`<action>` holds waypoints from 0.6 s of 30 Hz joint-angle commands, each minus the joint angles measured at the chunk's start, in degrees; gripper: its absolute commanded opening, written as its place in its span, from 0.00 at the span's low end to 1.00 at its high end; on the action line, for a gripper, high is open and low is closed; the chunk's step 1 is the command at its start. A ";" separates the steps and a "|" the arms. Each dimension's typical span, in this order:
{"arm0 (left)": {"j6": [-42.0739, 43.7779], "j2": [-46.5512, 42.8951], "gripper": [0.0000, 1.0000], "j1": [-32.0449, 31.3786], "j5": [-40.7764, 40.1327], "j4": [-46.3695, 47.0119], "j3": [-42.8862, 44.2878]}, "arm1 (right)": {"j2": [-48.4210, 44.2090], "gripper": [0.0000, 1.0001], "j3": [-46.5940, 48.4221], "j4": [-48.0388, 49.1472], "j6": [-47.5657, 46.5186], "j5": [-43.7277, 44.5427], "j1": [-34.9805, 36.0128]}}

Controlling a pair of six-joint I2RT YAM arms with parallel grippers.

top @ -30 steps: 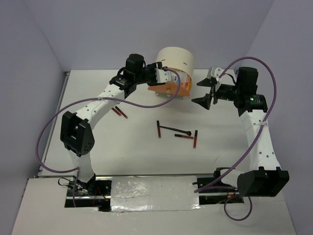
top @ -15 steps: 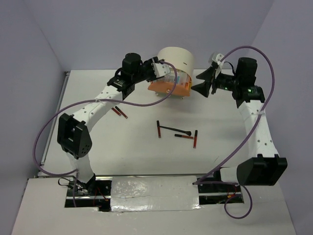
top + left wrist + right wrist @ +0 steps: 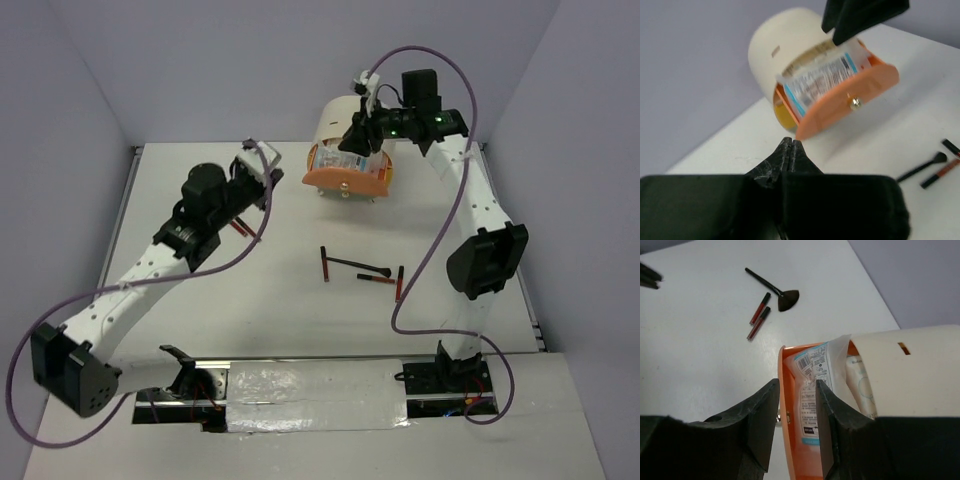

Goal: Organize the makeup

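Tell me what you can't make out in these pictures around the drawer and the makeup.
- Packet print: blurred in the left wrist view, too small in the right wrist view.
- Drawer contents: partly covered by the right gripper in the top view; the cylinder wall hides the back in the right wrist view.
- Two sticks beside the left arm: too small in the top view to identify.

Packets (image 3: pixel 811 387) in drawer (image 3: pixel 845 105); sticks (image 3: pixel 324 266), brush (image 3: pixel 358 265) on table (image 3: pixel 250 300)
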 commanded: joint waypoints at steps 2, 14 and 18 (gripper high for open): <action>-13.24 -11.03 0.15 0.39 -3.75 3.67 -13.54 | 5.14 0.43 7.26 -6.09 -1.68 4.24 2.71; -34.78 -32.49 0.41 0.30 -12.27 0.94 -35.55 | 11.73 0.41 8.24 -0.47 1.13 14.09 5.70; -36.63 -34.69 0.44 0.30 -14.03 -0.19 -36.79 | 13.05 0.40 8.15 1.90 2.71 18.66 6.41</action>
